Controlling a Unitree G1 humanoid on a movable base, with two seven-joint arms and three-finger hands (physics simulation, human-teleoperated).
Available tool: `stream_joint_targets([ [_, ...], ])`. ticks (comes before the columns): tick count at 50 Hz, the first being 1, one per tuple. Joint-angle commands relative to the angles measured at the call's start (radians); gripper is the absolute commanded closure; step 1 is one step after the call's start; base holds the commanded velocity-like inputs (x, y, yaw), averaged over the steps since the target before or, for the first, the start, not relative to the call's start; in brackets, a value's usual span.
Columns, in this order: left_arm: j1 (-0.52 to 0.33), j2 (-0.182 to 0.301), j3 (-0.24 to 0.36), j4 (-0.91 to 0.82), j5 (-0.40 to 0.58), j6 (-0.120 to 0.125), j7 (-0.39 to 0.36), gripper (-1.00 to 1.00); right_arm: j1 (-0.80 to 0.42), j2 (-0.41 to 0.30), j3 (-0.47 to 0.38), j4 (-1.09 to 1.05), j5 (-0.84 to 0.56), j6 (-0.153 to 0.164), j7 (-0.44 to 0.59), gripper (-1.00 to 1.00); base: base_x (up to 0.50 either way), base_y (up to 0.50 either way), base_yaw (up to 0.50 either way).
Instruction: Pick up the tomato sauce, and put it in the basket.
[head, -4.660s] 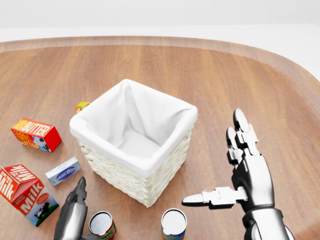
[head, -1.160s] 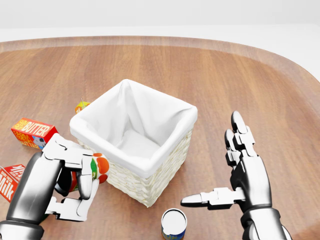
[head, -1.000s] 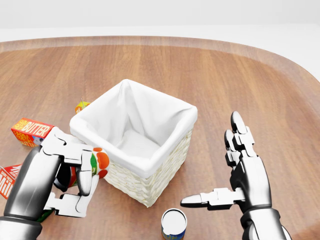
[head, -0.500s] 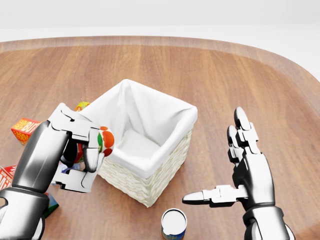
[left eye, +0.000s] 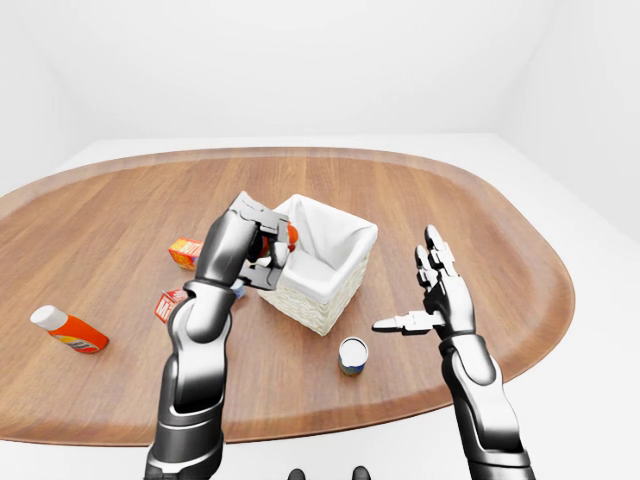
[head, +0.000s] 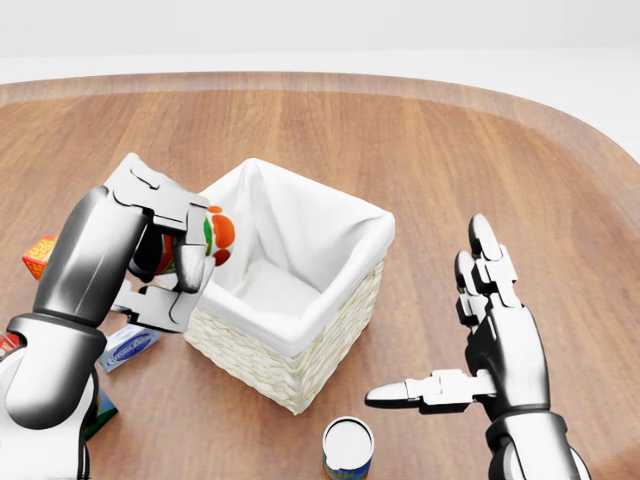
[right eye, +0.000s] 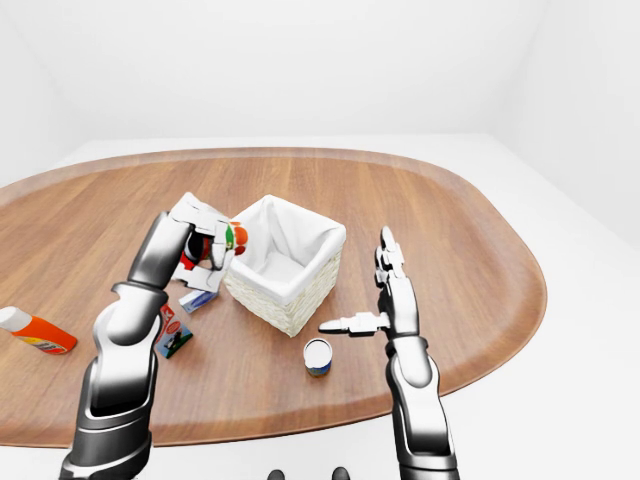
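Already tomato sauce within left hand, beside basket rim

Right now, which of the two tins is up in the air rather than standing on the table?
The tomato sauce, gripped in the left robot hand at the basket rim. The other tin stands upright on the table.

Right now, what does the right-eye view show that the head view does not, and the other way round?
Only the right-eye view shows the orange bottle lying at its far left, more of the table's outline with the white floor around it, and more of both arms. Only the head view shows details close up: the basket's wicker weave and the tomato sauce label between the fingers. Both show the left hand closed on the sauce beside the basket rim, the open right hand, and the can standing below the basket.
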Motion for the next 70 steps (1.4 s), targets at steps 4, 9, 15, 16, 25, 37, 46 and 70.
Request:
stream_joint_targets([
  [4,-0.109,0.013,-0.007,0.133,0.014,0.000,0.047,1.00,0.004,0.000,-0.001,-0.006,0.001,0.000,0.000,-1.00,0.00,0.00,0.00],
  [9,-0.166,0.023,0.000,0.221,0.002,0.000,0.066,1.00,0.004,0.000,-0.001,-0.005,0.001,0.000,0.000,-1.00,0.00,0.00,0.00],
  [15,-0.240,0.034,-0.006,0.345,-0.002,0.000,0.086,1.00,0.002,0.000,-0.001,-0.003,0.001,0.000,0.000,-1.00,0.00,0.00,0.00],
  [16,-0.247,0.034,-0.006,0.356,-0.003,0.000,0.089,1.00,0.002,0.000,-0.001,-0.002,0.001,0.000,0.000,-1.00,0.00,0.00,0.00],
  [25,-0.340,0.051,-0.003,0.503,-0.017,0.000,0.106,1.00,0.000,-0.001,-0.003,-0.019,0.004,0.000,-0.002,-1.00,0.00,0.00,0.00],
  [37,-0.390,0.040,-0.013,0.668,-0.040,0.000,0.156,1.00,-0.008,-0.004,-0.011,-0.015,0.009,0.000,-0.001,-1.00,0.00,0.00,0.00],
  [46,-0.430,0.038,-0.017,0.767,-0.055,0.000,0.169,1.00,-0.011,-0.004,-0.013,-0.023,0.013,0.000,-0.002,-1.00,0.00,0.00,0.00],
  [70,-0.567,0.024,-0.033,1.020,-0.059,0.000,0.207,1.00,-0.008,-0.002,-0.008,-0.006,0.008,0.000,-0.003,-1.00,0.00,0.00,0.00],
])
